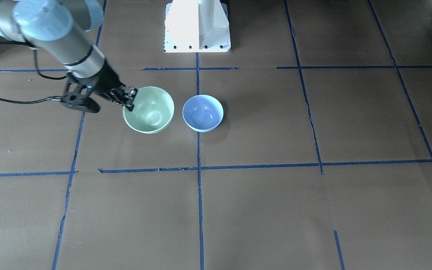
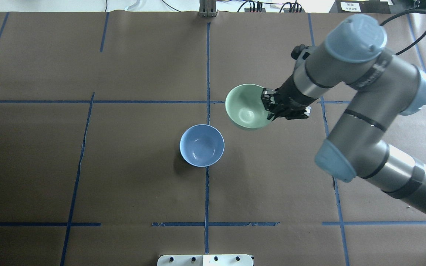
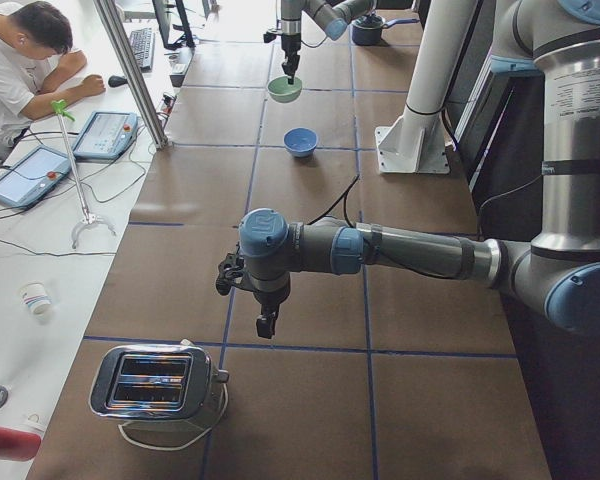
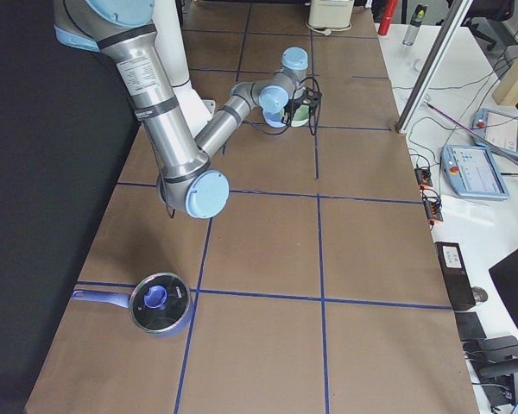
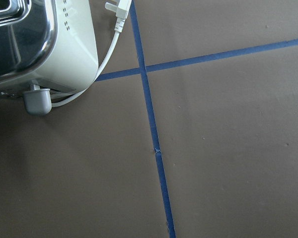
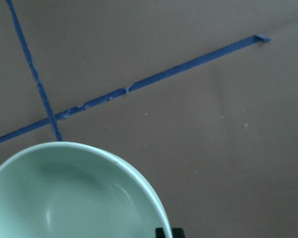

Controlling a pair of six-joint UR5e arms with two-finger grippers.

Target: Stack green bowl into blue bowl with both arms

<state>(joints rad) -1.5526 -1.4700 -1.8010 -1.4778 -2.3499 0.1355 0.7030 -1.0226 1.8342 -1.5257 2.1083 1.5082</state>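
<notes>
Mid-task. The right gripper is clamped on the rim of the green bowl, which appears lifted off the table. It hangs beside the empty blue bowl, not yet over it. Carrying across and release are left to do. The left gripper hangs well apart, near the toaster — whether its jaws are open or closed cannot be told.

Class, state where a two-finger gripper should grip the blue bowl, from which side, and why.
Probably the rim, from above: the blue bowl stands upright, mouth up, its round wall likely too wide to span, so one jaw goes inside, one outside. Pick the robot's-left edge, away from the green bowl.
</notes>
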